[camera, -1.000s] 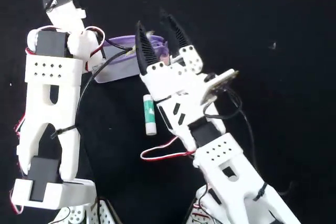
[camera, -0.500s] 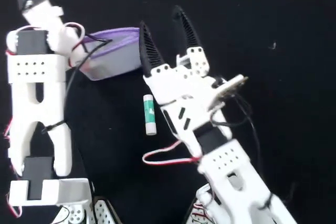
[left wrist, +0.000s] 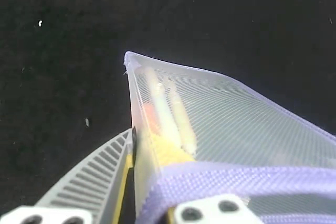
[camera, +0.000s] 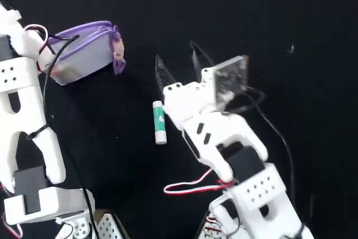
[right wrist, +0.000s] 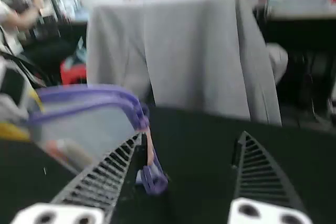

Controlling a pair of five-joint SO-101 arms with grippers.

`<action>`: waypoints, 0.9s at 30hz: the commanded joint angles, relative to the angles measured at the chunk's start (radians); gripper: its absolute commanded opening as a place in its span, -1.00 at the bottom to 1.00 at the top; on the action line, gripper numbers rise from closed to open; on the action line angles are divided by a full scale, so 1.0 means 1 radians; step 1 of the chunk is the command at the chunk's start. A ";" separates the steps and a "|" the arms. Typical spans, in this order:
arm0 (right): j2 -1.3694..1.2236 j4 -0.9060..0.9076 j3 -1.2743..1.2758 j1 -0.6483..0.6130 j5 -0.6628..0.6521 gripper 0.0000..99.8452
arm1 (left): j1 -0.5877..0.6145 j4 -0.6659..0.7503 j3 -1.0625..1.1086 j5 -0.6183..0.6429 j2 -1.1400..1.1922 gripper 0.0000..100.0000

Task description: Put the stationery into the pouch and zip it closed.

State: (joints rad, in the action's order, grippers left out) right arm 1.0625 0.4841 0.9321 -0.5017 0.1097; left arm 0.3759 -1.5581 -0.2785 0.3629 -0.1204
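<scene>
A translucent pouch [camera: 84, 54] with purple trim hangs off the table at the far left, and my left gripper [camera: 51, 60] is shut on its end. In the left wrist view the pouch [left wrist: 231, 129] lies against my left gripper [left wrist: 139, 135], with yellow and orange pens [left wrist: 168, 119] inside. Its purple zip pull [camera: 117, 48] dangles at the pouch's right end. A white and green glue stick [camera: 159, 121] lies on the black table. My right gripper [camera: 177, 54] stands open just right of the stick, holding nothing. In the right wrist view my right gripper [right wrist: 190, 137] points past the pouch [right wrist: 84, 114].
The black table [camera: 302, 54] has free room to the right and at the back. A red and white cable [camera: 193, 186] loops out from the middle of the right arm. Grey cloth [right wrist: 178, 40] hangs behind the table's far edge.
The left arm has swung left and carried the pouch away from the right gripper. The right arm has drawn back and tipped up, jaws still open. The glue stick has not moved.
</scene>
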 commanded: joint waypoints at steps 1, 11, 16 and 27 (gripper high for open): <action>-0.097 0.078 -0.047 -0.009 -0.021 -0.48 | 0.019 0.018 -0.005 -0.012 -0.006 -0.94; -0.510 0.158 -0.125 -0.011 0.130 -0.48 | 0.019 0.021 0.018 -0.012 -0.006 -0.94; -0.757 0.275 -0.297 -0.011 0.172 -0.48 | 0.015 0.021 0.027 -0.011 -0.006 -0.94; -1.159 0.362 -0.542 -0.143 0.183 -0.49 | 0.015 0.021 0.027 -0.011 -0.006 -0.94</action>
State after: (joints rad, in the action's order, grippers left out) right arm -0.0575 0.8554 0.4611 -0.6045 0.2923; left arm 0.3790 -1.5566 -0.2478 0.3583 -0.1220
